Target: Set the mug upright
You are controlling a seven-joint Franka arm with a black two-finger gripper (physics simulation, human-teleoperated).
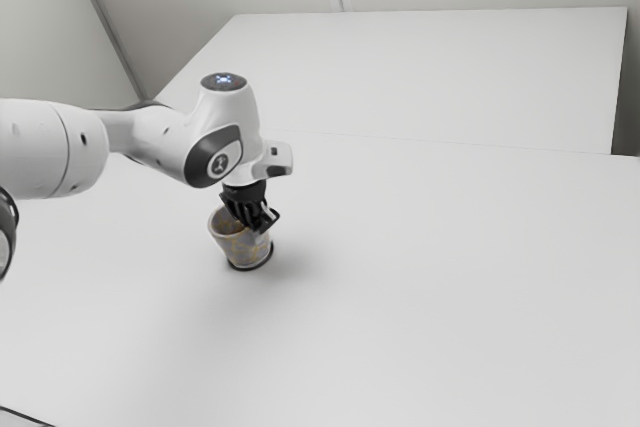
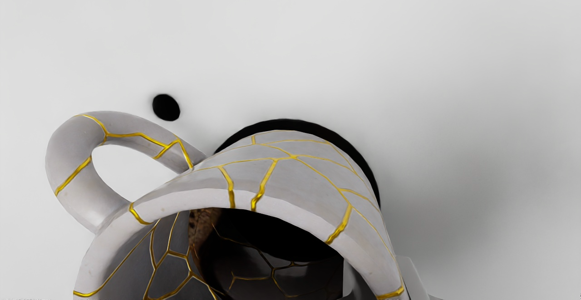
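Arm (image 1: 155, 134): round emblem (image 1: 219, 164). Gold-veined mug (image 2: 299, 173), mouth up.

Exterior view: the white arm (image 1: 55, 149) enters at nine o'clock and extends toward three. Its wrist (image 1: 228, 117) stands nearly upright, the indicator disc (image 1: 223, 81) facing twelve. The black gripper (image 1: 260, 222) points down toward five o'clock. Wrist view: the two fingers (image 2: 412, 275) stand close together, in a narrow pinch.
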